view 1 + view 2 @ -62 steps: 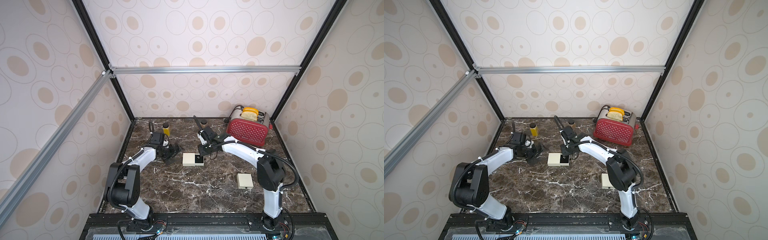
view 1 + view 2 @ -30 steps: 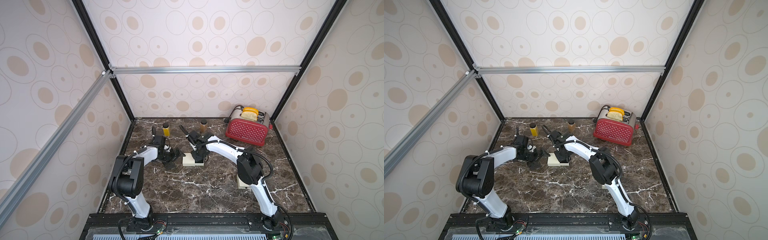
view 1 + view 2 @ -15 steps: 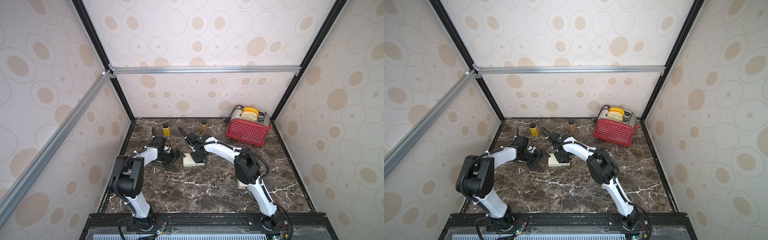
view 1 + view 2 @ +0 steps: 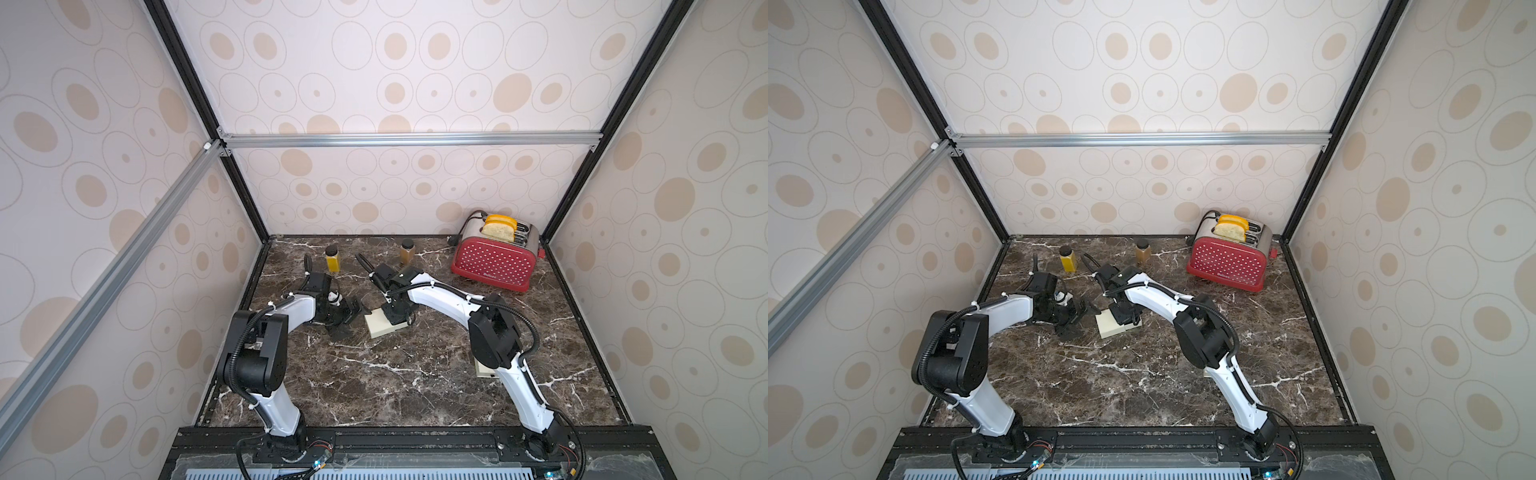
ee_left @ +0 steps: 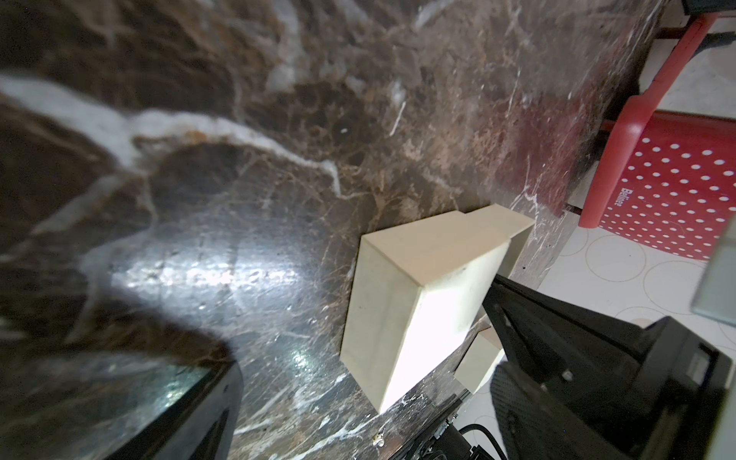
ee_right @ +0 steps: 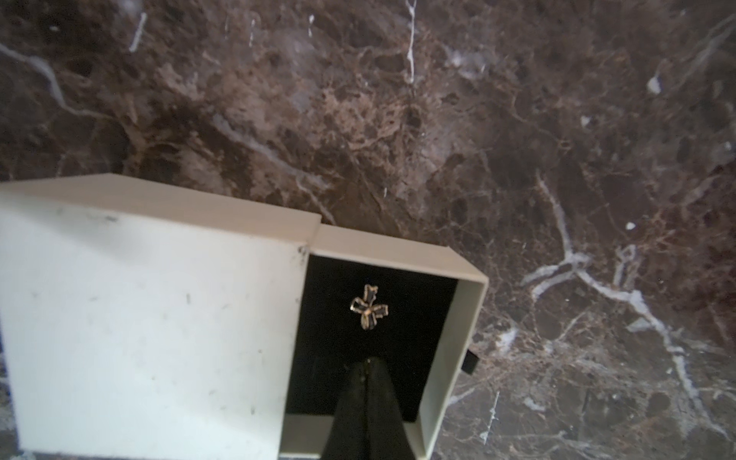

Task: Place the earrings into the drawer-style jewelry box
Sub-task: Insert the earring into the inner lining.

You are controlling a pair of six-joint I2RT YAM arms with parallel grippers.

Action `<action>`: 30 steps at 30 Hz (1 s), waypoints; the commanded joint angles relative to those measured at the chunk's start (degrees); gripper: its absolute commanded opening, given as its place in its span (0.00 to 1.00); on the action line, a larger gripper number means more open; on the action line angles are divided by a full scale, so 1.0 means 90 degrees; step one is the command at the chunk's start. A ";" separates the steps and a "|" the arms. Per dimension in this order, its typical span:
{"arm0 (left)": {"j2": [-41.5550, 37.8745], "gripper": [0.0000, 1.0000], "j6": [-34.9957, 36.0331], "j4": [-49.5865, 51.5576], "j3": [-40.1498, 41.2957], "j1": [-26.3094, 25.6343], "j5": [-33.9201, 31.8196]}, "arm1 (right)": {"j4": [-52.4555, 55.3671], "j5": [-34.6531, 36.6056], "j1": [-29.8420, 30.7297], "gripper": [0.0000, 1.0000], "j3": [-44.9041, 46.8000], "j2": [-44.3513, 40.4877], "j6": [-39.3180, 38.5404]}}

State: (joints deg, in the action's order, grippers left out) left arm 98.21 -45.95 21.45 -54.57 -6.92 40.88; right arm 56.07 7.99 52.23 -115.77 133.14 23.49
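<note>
Box [image 6: 151, 318] lies on the dark marble worktop [image 4: 395, 382], left of centre and toward the back, seen in both top views. Its drawer [image 6: 452, 358] is pulled partly out of the cream sleeve, exposing a black lining. One gold bow-shaped earring [image 6: 368, 307] lies on that lining, inside the drawer and clear of its walls. No second earring can be made out. Right arm [image 4: 440, 297] reaches over the drawer end of the box. The right jaws are pressed together with nothing visible between them, their tip above the lining and just short of the earring, not touching it. Left arm [image 4: 291, 309] lies low on the worktop at the sleeve end of the box. The left jaws are spread wide and hold nothing; one finger [image 5: 557, 338] sits close to the box, and contact cannot be judged. Red dotted toaster [image 4: 494, 262] stands in the back right corner with two bread slices in its slots. Two jars [image 4: 332, 257] stand near the back edge. A second cream box [image 4: 484, 370] lies partly hidden under the right arm.
</note>
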 commanded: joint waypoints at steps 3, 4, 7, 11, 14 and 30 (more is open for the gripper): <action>0.0032 0.99 0.0077 -0.0049 0.0036 -0.0024 0.0039 | 0.0234 0.0169 0.0045 0.00 -0.0270 -0.0111 0.0021; 0.0034 0.99 0.0074 -0.0059 0.0037 -0.0035 0.0056 | 0.0220 0.0182 0.0041 0.00 -0.0281 -0.0107 0.0020; 0.0063 0.99 0.0066 -0.0076 0.0028 -0.0051 0.0089 | 0.0219 0.0198 0.0015 0.00 -0.0344 -0.0060 0.0027; 0.0073 0.99 0.0047 -0.0098 0.0028 -0.0085 0.0101 | 0.0239 0.0209 -0.0003 0.00 -0.0423 0.0048 0.0012; 0.0058 0.99 0.0055 -0.0098 0.0026 -0.0101 0.0096 | 0.0259 0.0221 -0.0016 0.00 -0.0454 0.0117 0.0005; 0.0090 0.99 0.0063 -0.0095 0.0028 -0.0132 0.0093 | 0.0286 0.0204 -0.0019 0.00 -0.0283 0.0206 -0.0031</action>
State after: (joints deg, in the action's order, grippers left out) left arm 98.37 -45.98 20.36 -54.35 -7.79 41.52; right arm 56.60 9.15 52.01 -118.58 133.36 23.46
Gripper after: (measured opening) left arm 0.991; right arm 0.047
